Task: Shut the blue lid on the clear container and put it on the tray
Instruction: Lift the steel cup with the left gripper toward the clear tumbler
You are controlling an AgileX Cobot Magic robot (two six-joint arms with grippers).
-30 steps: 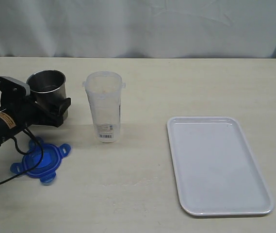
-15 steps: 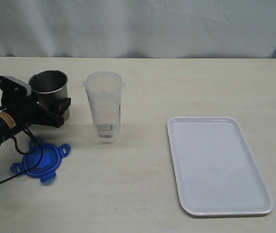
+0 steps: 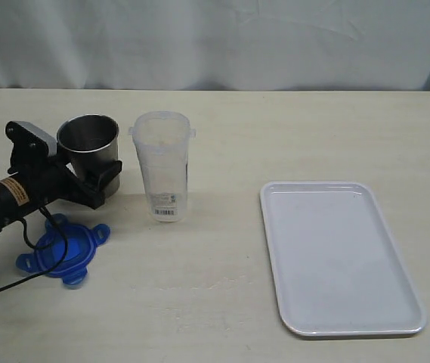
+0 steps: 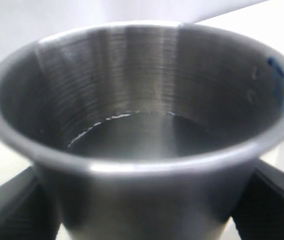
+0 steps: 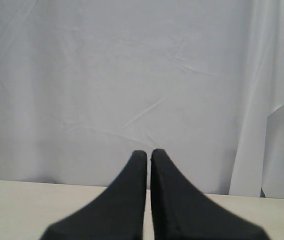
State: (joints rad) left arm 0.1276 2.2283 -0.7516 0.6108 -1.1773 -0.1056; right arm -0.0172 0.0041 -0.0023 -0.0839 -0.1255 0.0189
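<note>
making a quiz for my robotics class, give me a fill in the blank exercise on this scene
The left gripper holds the tapered steel cup, which is ___ of the tall clear plastic container in the exterior view.
The translucent blue plastic lid lies on the ___.
The flat white rectangular tray holds ___.
The right gripper is ___.
Missing: left; table; nothing; shut

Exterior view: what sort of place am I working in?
Probably a lab or test bench: a beige table, a white cloth backdrop, and staged props: steel cup, clear container, blue lid, tray.
</note>
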